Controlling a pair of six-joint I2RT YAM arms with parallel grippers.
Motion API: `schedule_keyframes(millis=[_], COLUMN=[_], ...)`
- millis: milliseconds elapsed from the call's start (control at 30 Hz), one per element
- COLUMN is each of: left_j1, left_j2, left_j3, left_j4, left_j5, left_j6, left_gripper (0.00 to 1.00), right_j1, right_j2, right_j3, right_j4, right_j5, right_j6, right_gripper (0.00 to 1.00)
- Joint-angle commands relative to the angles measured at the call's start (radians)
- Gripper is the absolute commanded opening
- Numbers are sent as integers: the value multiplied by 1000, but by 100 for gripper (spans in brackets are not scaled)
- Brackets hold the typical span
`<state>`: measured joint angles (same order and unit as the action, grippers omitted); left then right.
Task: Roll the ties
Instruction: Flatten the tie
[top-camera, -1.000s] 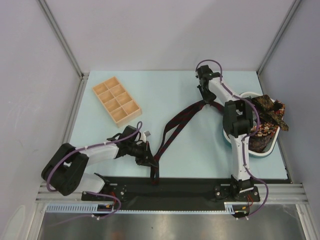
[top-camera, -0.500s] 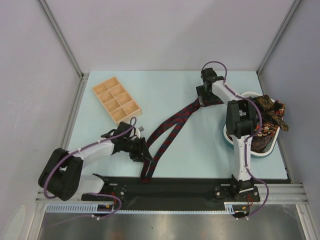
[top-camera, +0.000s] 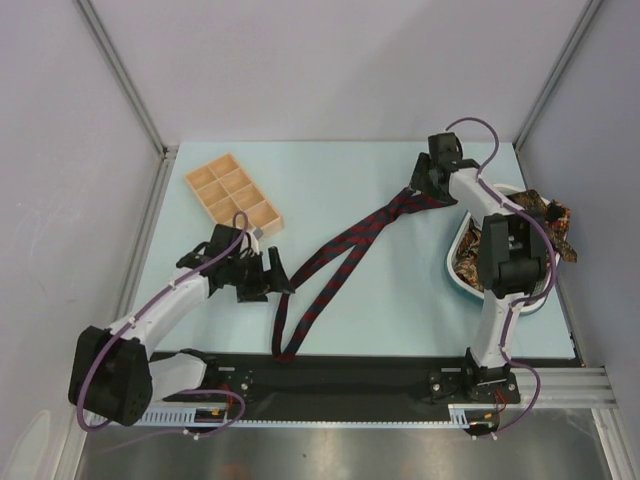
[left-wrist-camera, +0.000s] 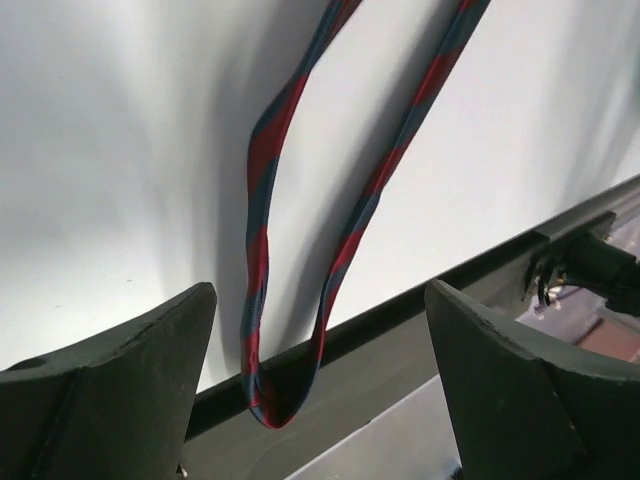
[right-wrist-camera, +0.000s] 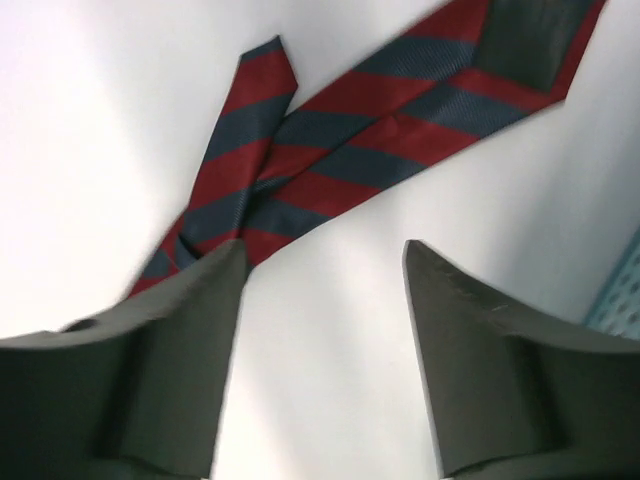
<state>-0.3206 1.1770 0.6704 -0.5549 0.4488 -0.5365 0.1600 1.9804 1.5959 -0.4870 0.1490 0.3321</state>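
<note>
Striped tie (top-camera: 330, 265): navy and red, folded double, flat on the worktop (top-camera: 330, 170), running diagonally from near centre to far right.
Tie fold: at the near end, lying over the black strip (top-camera: 380, 375) along the worktop's near edge; the left wrist view shows the loop (left-wrist-camera: 262, 200) crossing onto that strip (left-wrist-camera: 400, 320).
Tie ends: at the far right, below the right gripper (top-camera: 420, 195); the right wrist view shows the narrow tip and the wide end (right-wrist-camera: 340, 150) overlapping on the worktop.
Left gripper (top-camera: 278, 272): jaws wide apart, just left of the tie's middle, low over the worktop; in its own view (left-wrist-camera: 320, 290) the two strands run between the fingers further out.
Left contact: cannot tell if it touches the tie.
Right gripper, own view (right-wrist-camera: 320, 250): jaws apart, tie ends beyond the fingers (right-wrist-camera: 180, 330); the left finger overlaps a strand in the picture, contact unclear.
Other ties (top-camera: 545, 215): patterned brown and red pile in a basin (top-camera: 452, 275) at the right edge, some hanging over its far right rim.
Tray (top-camera: 208, 168): wooden, compartmented, far left, well apart from the striped tie.
</note>
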Motion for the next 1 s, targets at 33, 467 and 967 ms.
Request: schedule_keyframes(millis=[33, 467, 967], left_j1=[0, -258, -307], left_j2=[-53, -42, -368], left_j3=[107, 190, -20], left_j4=[-54, -50, 121], left_j5=[-137, -556, -601], left_j6=[61, 35, -56], left_gripper=[91, 96, 100], right_j1=[-16, 47, 96], right_j2=[44, 153, 118], right_j3=[62, 180, 133], right_j4=[-33, -211, -165], right_j5=[14, 170, 244], right_j6=[261, 551, 603], right_gripper=[78, 100, 100])
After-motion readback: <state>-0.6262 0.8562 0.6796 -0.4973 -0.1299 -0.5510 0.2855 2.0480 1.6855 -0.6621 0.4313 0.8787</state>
